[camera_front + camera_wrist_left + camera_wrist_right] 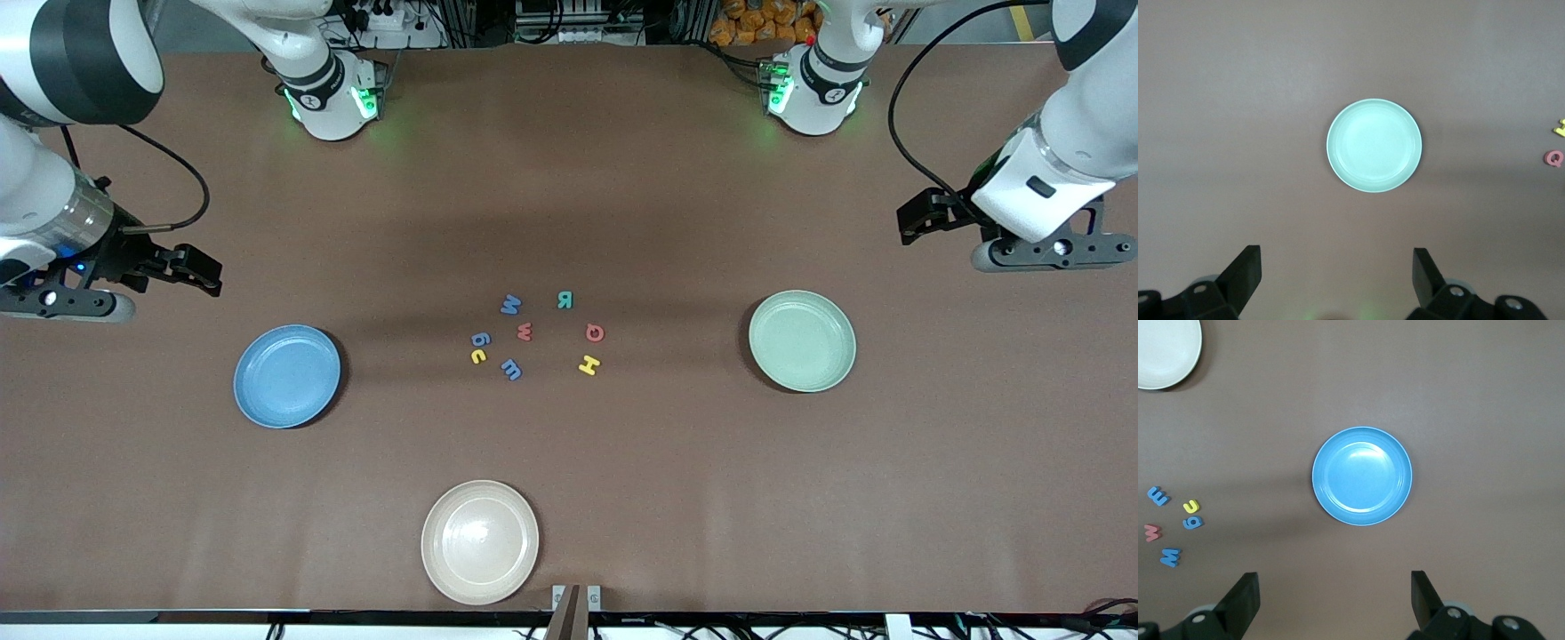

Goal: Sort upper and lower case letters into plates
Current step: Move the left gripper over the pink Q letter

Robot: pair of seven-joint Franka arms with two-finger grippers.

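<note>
So far: nothing sorted
Letters point(533, 336): eight, mid-table — all left
Blue plate point(286, 376), green plate point(802, 340): empty
Left gripper point(1337, 270), right gripper point(1335, 590): released, spread wide — waiting

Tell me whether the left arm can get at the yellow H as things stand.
Probably yes. The left gripper hangs open past the green plate, and nothing stands over the yellow H.

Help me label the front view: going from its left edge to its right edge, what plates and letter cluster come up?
Blue plate → cream-beige plate → cluster of foam letters → pale green plate.
</note>
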